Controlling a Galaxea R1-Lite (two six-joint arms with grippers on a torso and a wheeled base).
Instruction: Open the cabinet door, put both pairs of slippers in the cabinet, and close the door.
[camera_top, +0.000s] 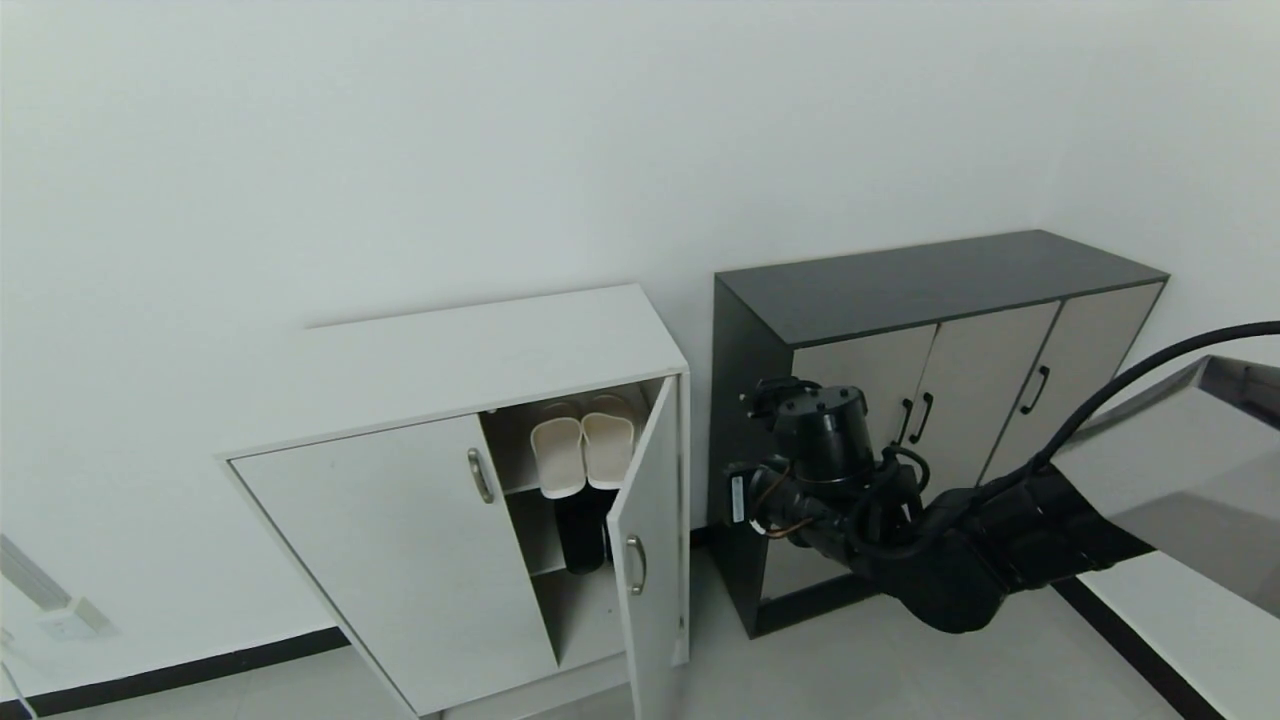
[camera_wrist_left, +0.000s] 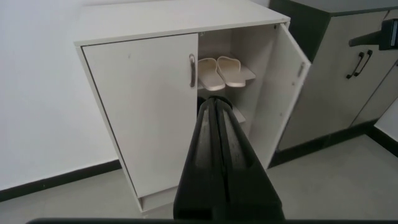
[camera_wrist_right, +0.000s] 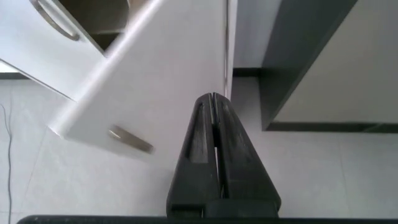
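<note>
Nearly done, judging by the shelves. Inside the white cabinet (camera_top: 480, 345): cream slippers (camera_top: 582, 452) on the upper shelf, seemingly a dark pair (camera_top: 580, 535) standing below. Left to do: shutting the door (camera_top: 650, 520), half open. Pressed together and empty: right pincer (camera_wrist_right: 214, 98), near the door's outer face; left pincer (camera_wrist_left: 214, 102), facing the opening.

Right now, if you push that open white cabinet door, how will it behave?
The door is a flat rigid panel hinged to the cabinet, so it should swing, not flex. It looks thin, so probably light. Its smooth face might let the shut right pincer slide; pushing near the handle seems safer.
</note>
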